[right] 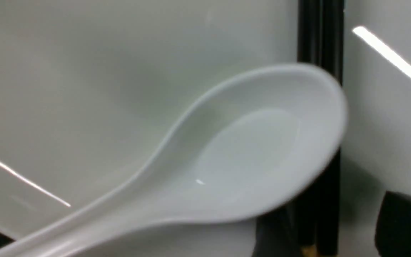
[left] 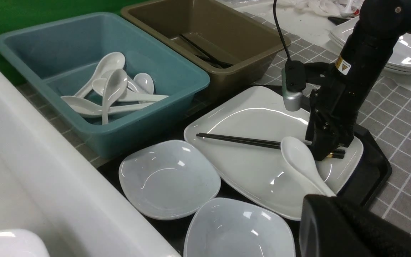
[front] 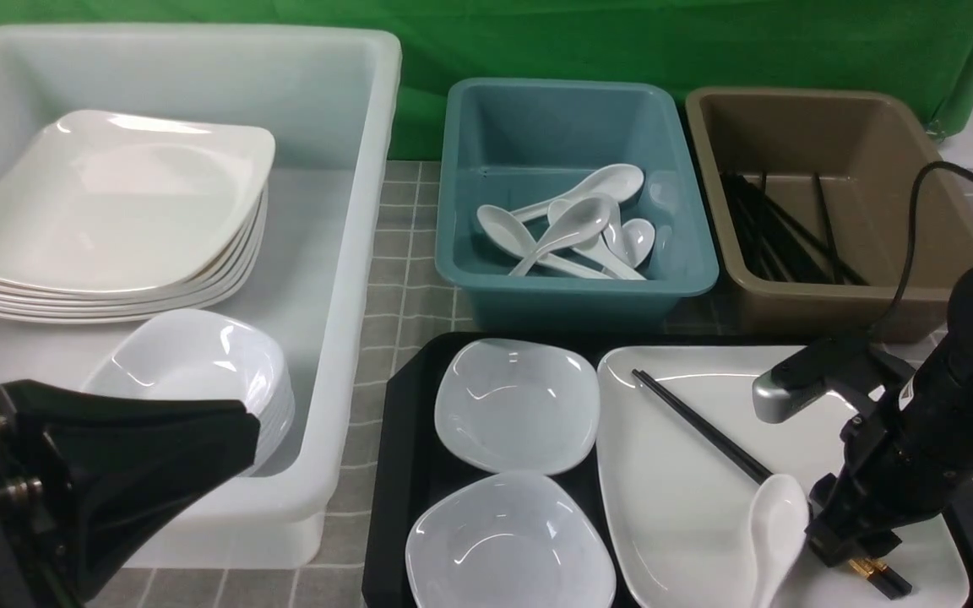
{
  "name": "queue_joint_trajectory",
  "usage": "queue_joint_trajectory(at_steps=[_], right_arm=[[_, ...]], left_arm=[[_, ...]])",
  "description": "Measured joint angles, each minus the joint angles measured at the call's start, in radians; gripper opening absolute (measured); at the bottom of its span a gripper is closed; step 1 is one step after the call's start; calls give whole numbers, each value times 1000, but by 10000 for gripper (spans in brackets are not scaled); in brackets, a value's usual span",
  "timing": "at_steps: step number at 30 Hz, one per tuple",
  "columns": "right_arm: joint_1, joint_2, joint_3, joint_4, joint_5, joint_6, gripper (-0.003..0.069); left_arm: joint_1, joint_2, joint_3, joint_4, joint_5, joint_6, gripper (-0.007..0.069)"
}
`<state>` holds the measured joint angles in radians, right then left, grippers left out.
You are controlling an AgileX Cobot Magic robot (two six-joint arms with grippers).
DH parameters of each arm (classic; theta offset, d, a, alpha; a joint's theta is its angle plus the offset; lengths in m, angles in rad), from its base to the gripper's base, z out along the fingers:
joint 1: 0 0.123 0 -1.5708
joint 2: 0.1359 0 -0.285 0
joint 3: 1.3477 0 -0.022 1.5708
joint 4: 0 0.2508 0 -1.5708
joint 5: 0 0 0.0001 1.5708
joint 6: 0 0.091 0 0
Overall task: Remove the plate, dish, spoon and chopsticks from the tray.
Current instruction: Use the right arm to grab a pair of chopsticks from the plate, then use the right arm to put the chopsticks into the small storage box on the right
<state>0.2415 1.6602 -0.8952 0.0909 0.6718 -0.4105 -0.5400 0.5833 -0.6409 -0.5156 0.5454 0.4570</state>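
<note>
The right gripper [front: 854, 547] is down at the near right corner of the plate [front: 681, 515], over the thick end of the chopsticks [front: 698, 422]; in the right wrist view its jaws stand apart, a dark finger [right: 405, 225] on either side of the sticks with bare plate showing between this one and them, though that view is too blurred to tell whether the other finger touches them; the chopsticks lie side by side, slanting across the plate, thin tips toward its far left corner and the gold-banded end poking out just past the gripper; the spoon [front: 778, 528] lies on the plate just left of the gripper, bowl up and resting over the chopsticks, handle running toward the near edge; the plate fills the right part of the tray [front: 389, 473], and two small dishes [front: 516, 405] sit on its left part, one behind the other; beyond the tray stand a teal bin [front: 571, 300] holding white spoons and, to its right, a brown bin [front: 807, 312] holding black chopsticks; a white tub [front: 351, 253] on the left holds a stack of plates and a stack of small bowls; the left gripper [front: 199, 447] hangs high at the near left in front of the tub, well apart from the tray, and I cannot tell whether its jaws are parted or together
</note>
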Motion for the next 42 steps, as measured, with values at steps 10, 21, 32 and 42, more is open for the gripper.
queue_joint_trajectory(at_steps=[10,21,32,42], right_arm=[[0,40,-14,-7,28,0,387],[-1,44,-19,-19,40,24,164],[-1,-158,-9,-21,149,23,165],[-16,-424,-40,-15,29,115,165]], left_arm=[[0,0,0,-3,1,0,6],[0,0,0,-18,3,-3,6],[0,0,0,-18,-1,16,6],[0,0,0,-19,-224,39,6]])
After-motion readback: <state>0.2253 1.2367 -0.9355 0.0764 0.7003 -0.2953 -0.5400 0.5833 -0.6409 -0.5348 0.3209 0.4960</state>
